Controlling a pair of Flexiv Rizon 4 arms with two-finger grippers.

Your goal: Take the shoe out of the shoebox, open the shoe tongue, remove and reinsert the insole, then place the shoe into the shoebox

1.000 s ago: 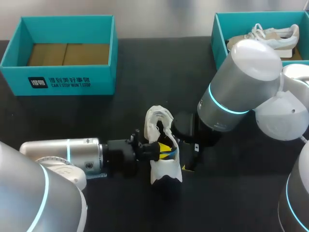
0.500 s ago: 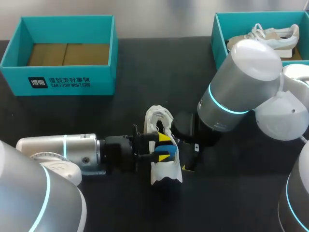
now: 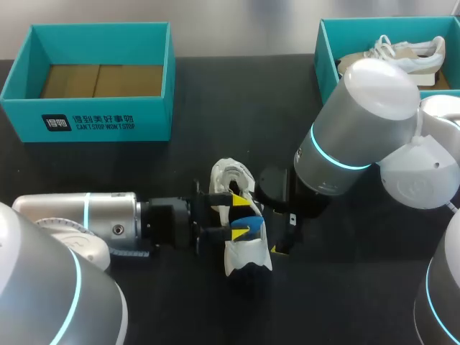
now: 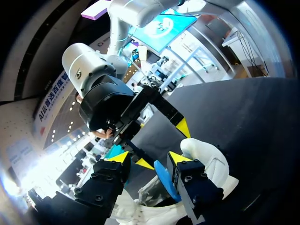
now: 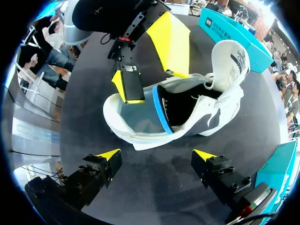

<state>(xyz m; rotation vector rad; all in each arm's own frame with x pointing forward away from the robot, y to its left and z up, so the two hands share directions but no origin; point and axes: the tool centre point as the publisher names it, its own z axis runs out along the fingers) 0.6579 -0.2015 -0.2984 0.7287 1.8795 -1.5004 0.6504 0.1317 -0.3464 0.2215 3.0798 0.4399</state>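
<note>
A white shoe [image 3: 243, 257] stands upright on the black table [image 3: 237, 108], just in front of my right arm [image 3: 359, 129]. Its blue insole [image 3: 251, 228] sticks partly out of the opening. My left gripper [image 3: 238, 216] comes in from the left and is open at the shoe's opening. In the left wrist view the insole [image 4: 163, 179] stands between its fingers, close against one of them. In the right wrist view the shoe [image 5: 220, 101] and insole [image 5: 159, 110] lie ahead of my right gripper [image 5: 157, 154], which is open with nothing between its fingers.
An open teal shoebox [image 3: 86, 118] with a bare cardboard floor stands at the back left. A second teal box [image 3: 325, 50] at the back right holds another white shoe [image 3: 402, 54]. My right arm's bulk hides the table right of the shoe.
My left gripper has opened and the arm has risen a little. The shoe's upper end has shifted slightly left, and more of the blue insole shows.
</note>
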